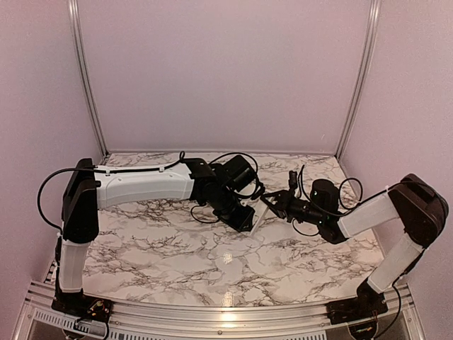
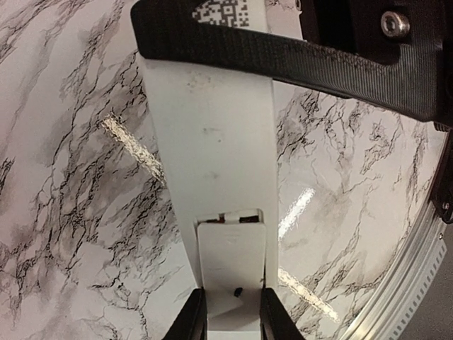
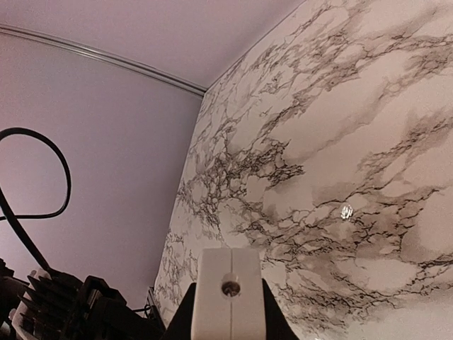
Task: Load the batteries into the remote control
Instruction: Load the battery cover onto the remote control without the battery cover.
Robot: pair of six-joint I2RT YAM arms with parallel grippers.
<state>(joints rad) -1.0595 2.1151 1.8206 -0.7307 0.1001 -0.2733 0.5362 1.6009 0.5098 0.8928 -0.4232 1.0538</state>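
Hanging between both arms, the remote control [image 2: 212, 142] is held back-side up and, by the look of it, clear of the table [image 1: 177, 262], near the middle of the overhead view. The left pincer [image 2: 232, 317] is clamped narrow on the battery end at 6 o'clock of its own camera, with a finger [image 2: 190, 324] on each long edge. The right pincer [image 3: 230, 312] is closed on the opposite end, and its black finger [image 2: 297, 57] crosses the white body up at 12 o'clock. The battery cover [image 2: 231, 262] lies in its slot, but look at that dark slit along its top edge: to my eye it isn't fully home. There are no batteries in sight, and I can't tell whether they're under that cover.

Here's the danger. That's two grips on one slim piece of plastic. If either arm shifts without the other, the remote twists or slips out and drops to the table. The left fingers pinch right beside the cover, so a squeeze or slide could pop it loose rather than seat it, spilling any cells inside.

Now the pose. The left arm rises from its base at 7 o'clock, elbow high, forearm running toward 3 o'clock, wrist dipped at centre. The right arm comes up from 5 o'clock, folds at 3 o'clock and points toward 9, meeting its partner almost tip to tip.
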